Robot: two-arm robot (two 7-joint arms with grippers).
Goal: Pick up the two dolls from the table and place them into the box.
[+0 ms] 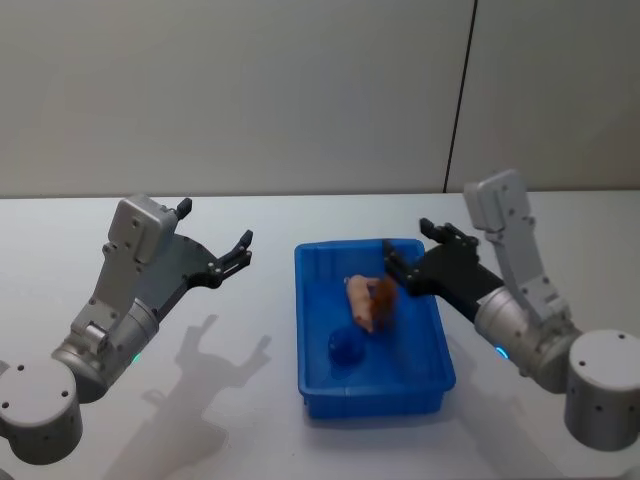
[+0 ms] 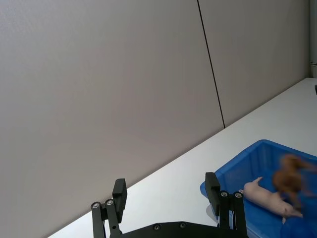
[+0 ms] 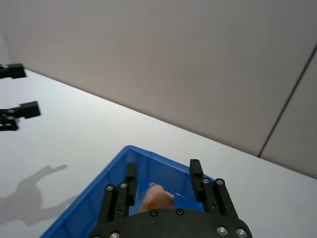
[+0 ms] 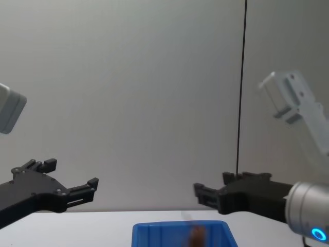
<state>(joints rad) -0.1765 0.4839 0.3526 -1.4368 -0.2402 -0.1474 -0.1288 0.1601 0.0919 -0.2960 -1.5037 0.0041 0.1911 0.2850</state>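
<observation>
The blue box (image 1: 312,330) stands in the middle of the white table (image 1: 250,400). Inside it lies a pink doll (image 1: 360,300), and a brown doll (image 1: 384,296) shows blurred just over it, touching no finger. My right gripper (image 1: 408,240) hangs open above the box's far right part, nothing between its fingers. My left gripper (image 1: 214,224) is open and held up in the air left of the box. In the left wrist view the left gripper (image 2: 166,191) is open, with the box (image 2: 237,163), pink doll (image 2: 265,198) and brown doll (image 2: 290,178) beyond it.
A dark blue round shape (image 1: 345,348) lies on the box floor near its front. A plain grey wall (image 1: 250,90) rises behind the table's far edge. My left arm casts a shadow on the bare tabletop left of the box.
</observation>
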